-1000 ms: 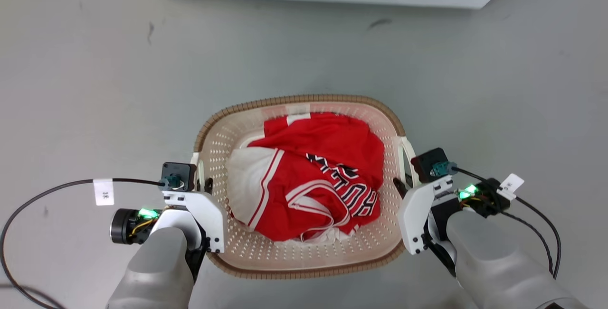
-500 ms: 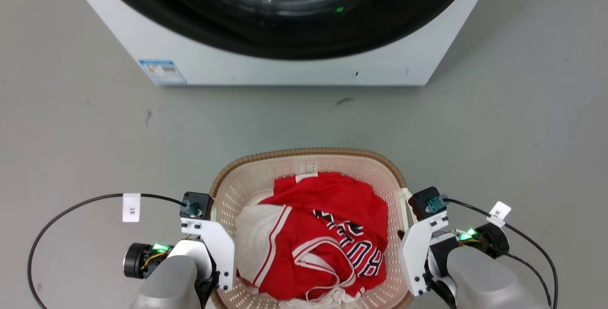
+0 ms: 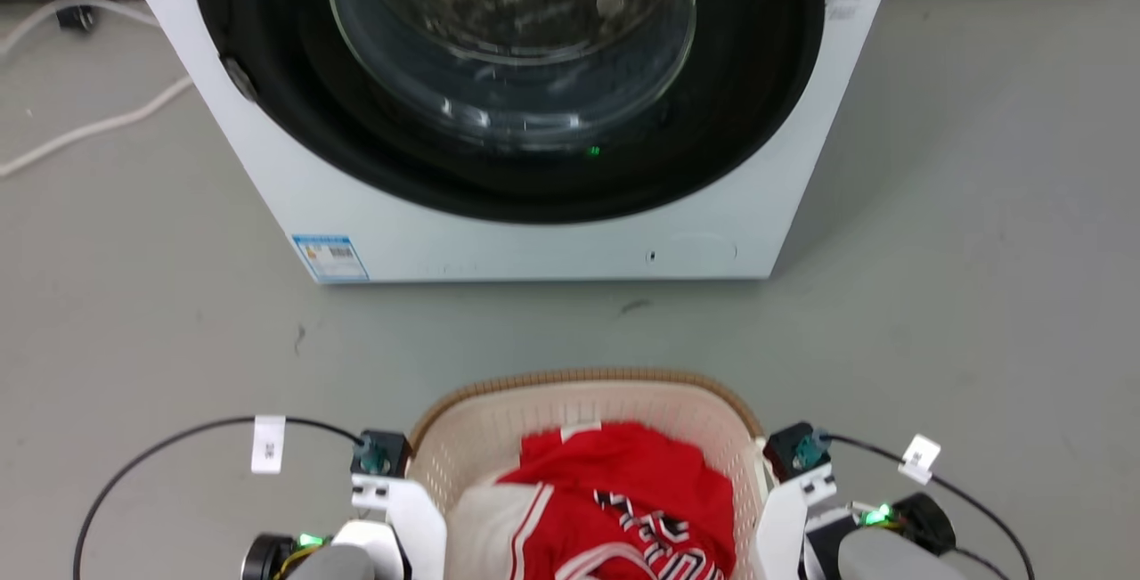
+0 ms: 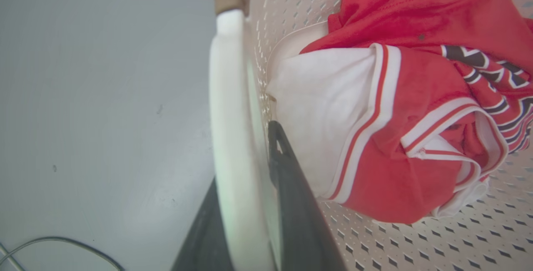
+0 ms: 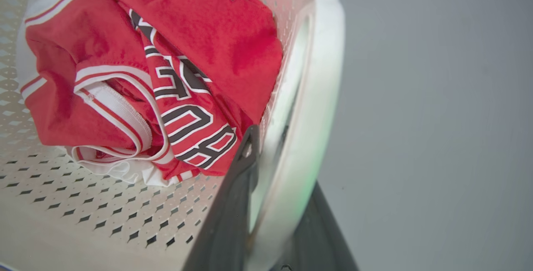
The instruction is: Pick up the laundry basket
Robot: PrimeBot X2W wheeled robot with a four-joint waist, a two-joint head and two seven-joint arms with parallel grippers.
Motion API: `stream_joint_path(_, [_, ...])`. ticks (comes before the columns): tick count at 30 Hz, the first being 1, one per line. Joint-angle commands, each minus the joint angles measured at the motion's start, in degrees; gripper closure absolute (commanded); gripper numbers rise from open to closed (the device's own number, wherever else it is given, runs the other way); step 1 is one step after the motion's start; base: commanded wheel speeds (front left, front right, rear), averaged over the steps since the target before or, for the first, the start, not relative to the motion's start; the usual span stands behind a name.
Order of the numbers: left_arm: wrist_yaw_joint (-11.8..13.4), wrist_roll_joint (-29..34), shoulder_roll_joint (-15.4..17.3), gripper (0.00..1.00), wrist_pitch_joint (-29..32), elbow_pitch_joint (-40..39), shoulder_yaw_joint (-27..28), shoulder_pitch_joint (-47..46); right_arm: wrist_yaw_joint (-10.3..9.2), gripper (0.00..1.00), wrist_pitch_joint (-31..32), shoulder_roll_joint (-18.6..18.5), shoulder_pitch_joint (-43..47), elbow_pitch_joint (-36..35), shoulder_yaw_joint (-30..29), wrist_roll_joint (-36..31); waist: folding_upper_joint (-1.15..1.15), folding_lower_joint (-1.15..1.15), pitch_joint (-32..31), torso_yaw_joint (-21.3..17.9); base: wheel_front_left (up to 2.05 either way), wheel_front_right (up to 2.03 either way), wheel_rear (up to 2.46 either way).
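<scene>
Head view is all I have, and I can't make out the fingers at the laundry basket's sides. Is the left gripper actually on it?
Observer: Yes. In the left wrist view, the left gripper straddles the white handle of the laundry basket, with one dark finger inside the perforated wall and one outside.
Operator: And the right?
Observer: Same: the right gripper clamps the opposite handle, its inner finger beside the red jersey.
Operator: Any cloth caught?
Observer: None that I can see between fingers and handles.
</scene>
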Motion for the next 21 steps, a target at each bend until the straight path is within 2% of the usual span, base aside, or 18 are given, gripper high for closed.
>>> stream_joint_path(1, [-0.69,-0.84,-0.77,1.00,1.00,-0.69,-1.51,1.65,0.78,1.00,0.21,1.42,1.00,-0.79,0.91,0.25,-0.01,0.01,-3.50,-0.12,0.00,0.00,0.00])
stream_joint_path(10, [-0.69,-5.61,0.51,1.00,3.30,-1.34,-5.08,4.48,0.72,1.00,0.42,1.14,2.30,0.36,2.29,0.98,-0.01,0.01,-8.11,-0.06,0.00,0.00,0.00])
stream_joint_path(21, [-0.70,-9.53,1.35,1.00,6.90,-1.42,-9.05,4.41,0.52,1.00,2.06,1.03,2.92,1.16,3.23,1.00,-0.01,0.01,-10.08,0.34,0.00,0.00,0.00])
